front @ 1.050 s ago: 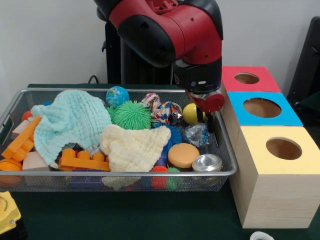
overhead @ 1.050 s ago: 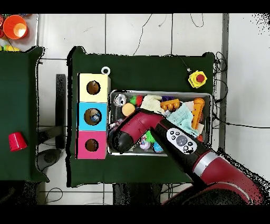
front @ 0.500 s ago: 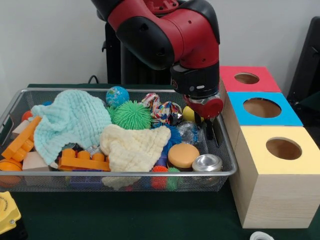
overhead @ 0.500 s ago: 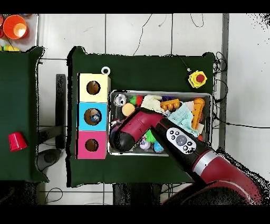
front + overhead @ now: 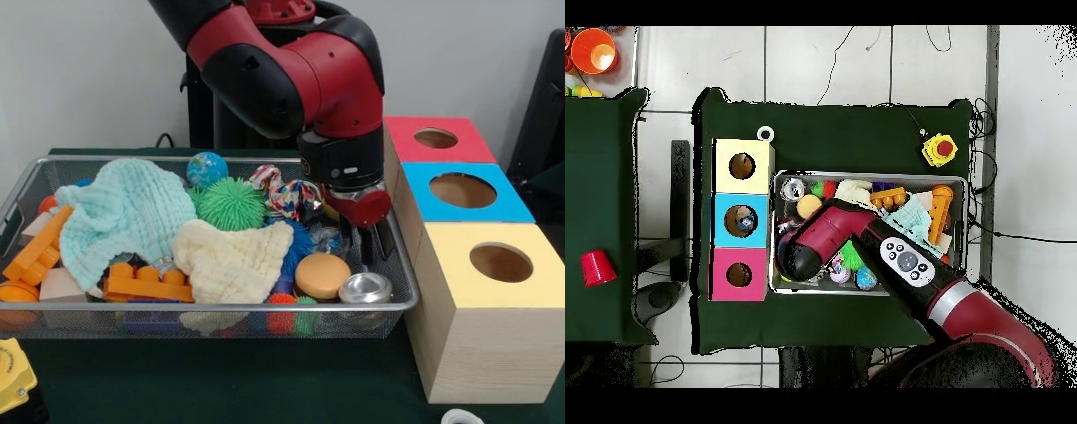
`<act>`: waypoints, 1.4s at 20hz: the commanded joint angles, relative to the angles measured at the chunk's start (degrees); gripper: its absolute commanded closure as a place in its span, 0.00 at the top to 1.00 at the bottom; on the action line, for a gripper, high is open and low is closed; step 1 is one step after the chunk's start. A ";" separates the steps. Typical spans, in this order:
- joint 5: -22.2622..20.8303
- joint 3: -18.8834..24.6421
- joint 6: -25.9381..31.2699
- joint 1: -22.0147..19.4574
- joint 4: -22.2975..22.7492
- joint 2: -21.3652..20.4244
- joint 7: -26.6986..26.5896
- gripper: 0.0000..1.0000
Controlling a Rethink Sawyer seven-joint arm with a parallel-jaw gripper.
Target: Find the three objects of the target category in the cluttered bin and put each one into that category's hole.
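My gripper (image 5: 376, 243) hangs low in the right end of the wire bin (image 5: 212, 308), close to its right wall. Its two dark fingers stand apart and I see nothing between them, so it is open. Just left of it lies a crinkly clear packet (image 5: 330, 238). In front sit an orange disc (image 5: 323, 274) and a silver tin (image 5: 365, 288). Only a sliver of a yellow ball (image 5: 328, 210) shows behind the wrist. In the overhead view the arm (image 5: 827, 238) covers the gripper. The red box (image 5: 433, 139), blue box (image 5: 463, 192) and yellow box (image 5: 494, 265) each have a round hole.
The bin also holds a mint cloth (image 5: 124, 212), a cream cloth (image 5: 231, 258), a green spiky ball (image 5: 231, 203), a globe ball (image 5: 206, 168), a knotted rope toy (image 5: 287, 194), orange bricks (image 5: 146, 284) and a wooden block (image 5: 62, 284). A yellow button box (image 5: 939, 149) sits off the bin.
The gripper has moved down and toward the bin's front along its right end, and now hides most of the yellow ball. The clear packet and the cream cloth have shifted a little to the left.
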 commanded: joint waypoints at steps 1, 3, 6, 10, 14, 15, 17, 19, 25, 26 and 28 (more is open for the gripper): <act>-6.43 -7.87 7.21 1.60 -11.02 1.05 -15.38 1.00; -5.66 -9.55 10.85 2.72 -10.95 -0.20 -16.48 1.00; -4.32 -11.93 14.29 4.44 -10.57 -2.19 -15.13 1.00; -2.29 -14.41 19.10 6.45 -10.14 -4.38 -14.30 1.00; -0.99 -14.89 20.35 6.95 -9.56 -5.49 -13.68 1.00; -1.08 -14.85 20.29 7.00 -9.49 -5.65 -13.34 1.00; -0.91 -14.44 20.04 6.88 -8.86 -6.24 -12.75 1.00; -0.59 -13.95 19.94 6.77 -8.40 -6.89 -12.05 1.00; -0.39 -13.97 19.29 7.70 -8.30 -7.93 -9.70 1.00; -0.59 -14.19 19.36 8.05 -8.43 -7.93 -9.36 1.00; -1.07 -14.68 19.39 8.73 -8.70 -7.97 -8.52 1.00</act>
